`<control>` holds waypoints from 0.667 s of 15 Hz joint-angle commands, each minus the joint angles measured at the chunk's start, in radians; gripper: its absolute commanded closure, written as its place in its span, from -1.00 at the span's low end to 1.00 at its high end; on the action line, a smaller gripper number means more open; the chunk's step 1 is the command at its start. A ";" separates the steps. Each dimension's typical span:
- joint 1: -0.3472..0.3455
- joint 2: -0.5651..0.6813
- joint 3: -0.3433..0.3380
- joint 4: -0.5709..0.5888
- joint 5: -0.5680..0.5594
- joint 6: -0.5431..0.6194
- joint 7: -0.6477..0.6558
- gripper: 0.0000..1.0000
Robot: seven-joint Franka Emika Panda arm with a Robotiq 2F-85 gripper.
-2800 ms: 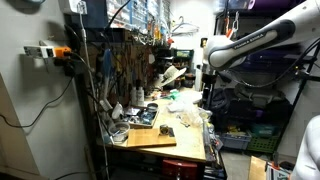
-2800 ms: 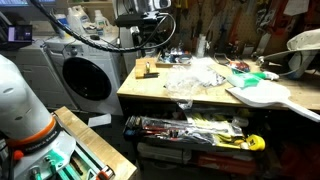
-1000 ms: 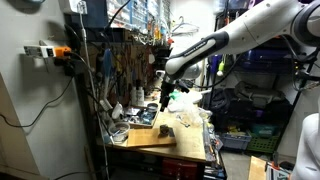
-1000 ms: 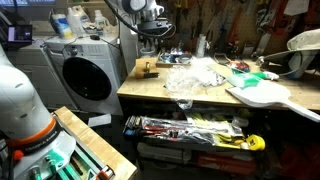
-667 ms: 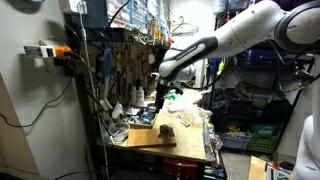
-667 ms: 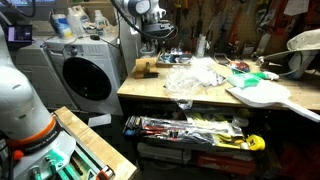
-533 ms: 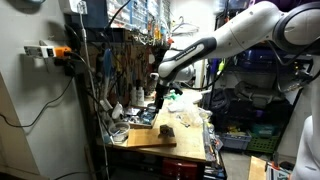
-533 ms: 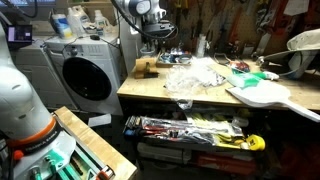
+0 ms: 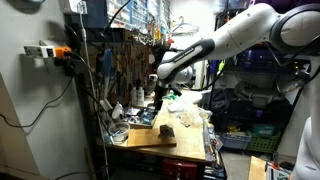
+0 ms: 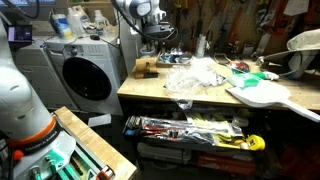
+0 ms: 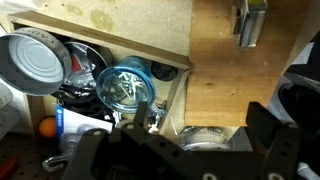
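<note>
The end effector hangs with its fingers apart above the table edge. Just beyond it sits a blue-rimmed glass jar among clutter, a tin can to its left and a metal block far right.

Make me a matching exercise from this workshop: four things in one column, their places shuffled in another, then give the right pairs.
1 washing machine
2 white dustpan
3 plastic bag
4 wooden block

A middle of the bench top
B standing beside the bench
C bench end far from the washing machine
D bench corner nearest the end effector

Pairs: 1-B, 2-C, 3-A, 4-D
</note>
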 commanded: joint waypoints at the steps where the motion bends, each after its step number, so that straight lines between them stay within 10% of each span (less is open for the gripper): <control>1: -0.029 0.067 0.041 0.025 -0.004 0.041 0.004 -1.00; 10: -0.070 0.176 0.090 0.095 -0.012 0.113 -0.005 -1.00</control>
